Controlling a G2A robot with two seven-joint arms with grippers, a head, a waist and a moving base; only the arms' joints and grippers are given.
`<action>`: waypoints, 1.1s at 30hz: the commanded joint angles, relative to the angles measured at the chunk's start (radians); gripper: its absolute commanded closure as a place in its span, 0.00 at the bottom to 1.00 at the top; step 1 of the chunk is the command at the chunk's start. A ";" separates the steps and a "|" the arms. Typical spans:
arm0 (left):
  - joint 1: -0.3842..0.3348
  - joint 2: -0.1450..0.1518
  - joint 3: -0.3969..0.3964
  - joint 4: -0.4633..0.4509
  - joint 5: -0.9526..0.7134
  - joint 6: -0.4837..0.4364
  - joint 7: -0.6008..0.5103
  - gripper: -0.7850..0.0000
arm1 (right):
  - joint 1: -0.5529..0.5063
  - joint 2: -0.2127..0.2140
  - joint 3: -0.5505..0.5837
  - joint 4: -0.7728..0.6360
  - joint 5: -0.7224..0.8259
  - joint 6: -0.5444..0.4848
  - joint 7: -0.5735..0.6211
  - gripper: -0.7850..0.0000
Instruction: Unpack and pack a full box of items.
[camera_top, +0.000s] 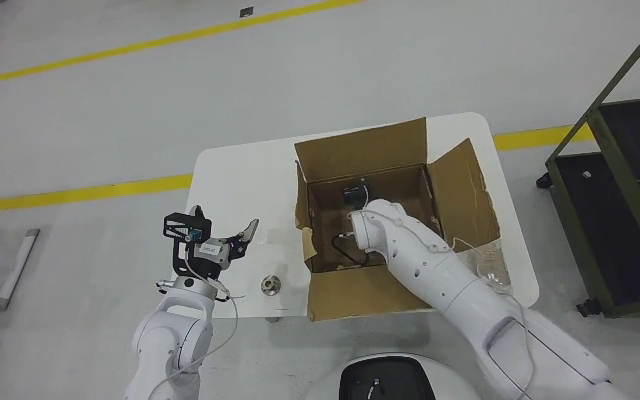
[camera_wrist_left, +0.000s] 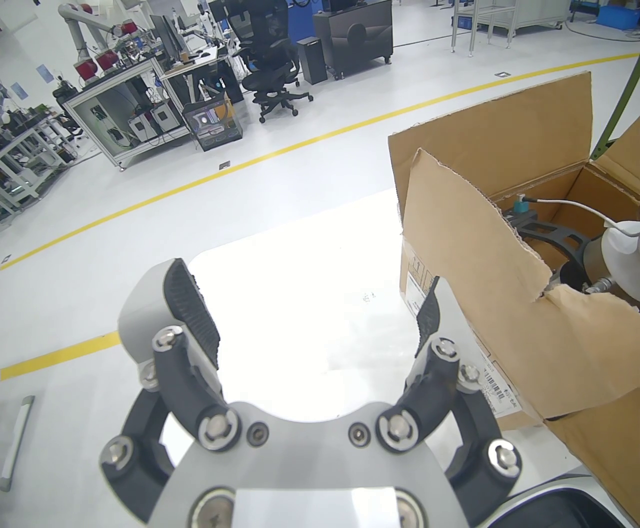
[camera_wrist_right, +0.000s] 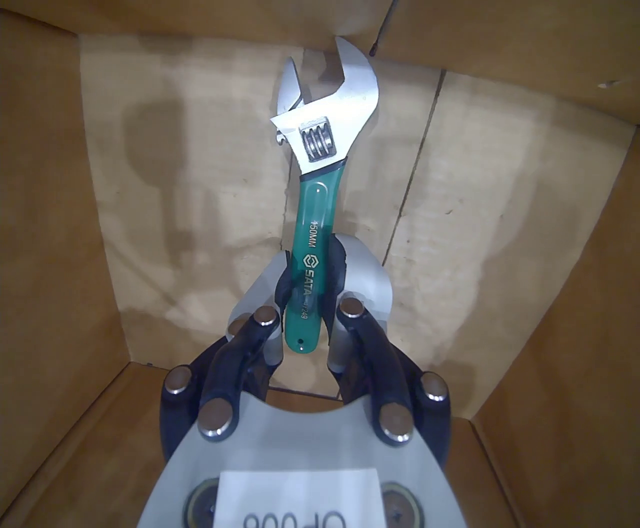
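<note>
An open cardboard box (camera_top: 370, 150) stands on the white table (camera_top: 240, 180). My right arm (camera_top: 400, 250) goes down into it. Inside the box (camera_wrist_right: 50, 200), my right gripper (camera_wrist_right: 310, 260) is shut on the green handle of an adjustable wrench (camera_wrist_right: 315, 210), whose steel head points at the far box wall. My left gripper (camera_top: 222, 222) hangs open and empty over the table's left part, apart from the box (camera_wrist_left: 475, 260). In the left wrist view the left gripper (camera_wrist_left: 307, 285) has its pads (camera_wrist_left: 192, 305) spread wide.
A small round metal part (camera_top: 270, 285) lies on the table near its front edge, between the left gripper and the box. A clear plastic item (camera_top: 490, 265) lies to the right of the box. A dark green cart (camera_top: 600, 200) stands right of the table.
</note>
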 joint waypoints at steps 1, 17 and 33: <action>0.000 0.000 0.000 0.000 0.000 0.000 0.000 0.00 | -0.026 0.011 0.011 -0.054 -0.024 -0.004 0.004 1.00; 0.000 0.000 0.000 0.000 0.000 0.000 0.000 0.00 | -0.470 0.151 0.275 -0.865 -0.297 -0.179 0.019 1.00; 0.000 0.000 0.000 0.000 0.000 0.000 0.000 0.00 | -0.534 0.161 0.311 -0.966 -0.312 -0.204 -0.005 1.00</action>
